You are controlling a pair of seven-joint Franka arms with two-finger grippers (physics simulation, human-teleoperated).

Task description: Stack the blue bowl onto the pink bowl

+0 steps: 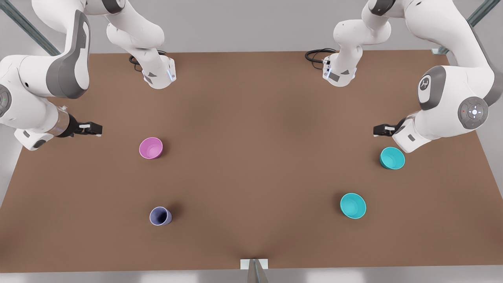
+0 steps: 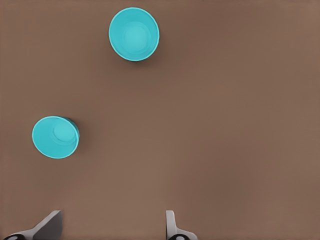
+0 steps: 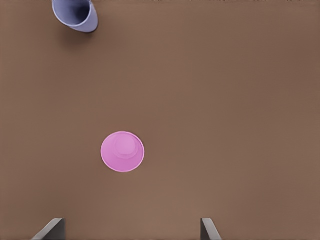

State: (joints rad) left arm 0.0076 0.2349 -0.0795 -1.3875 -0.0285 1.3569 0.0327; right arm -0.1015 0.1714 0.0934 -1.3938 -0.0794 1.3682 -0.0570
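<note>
Even, soft overhead light leaves faint short shadows beside the cup [image 1: 160,216] on the matte table [image 1: 251,157], without glare.

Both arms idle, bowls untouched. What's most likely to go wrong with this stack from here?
1. Two look-alike turquoise bowls sit near the open left gripper; target choice is ambiguous.
2. The pink bowl lies across the table, by the open right gripper, so a long carry is likely, risking slip.
3. The purple cup near the pink bowl could be mistaken for blue.
</note>
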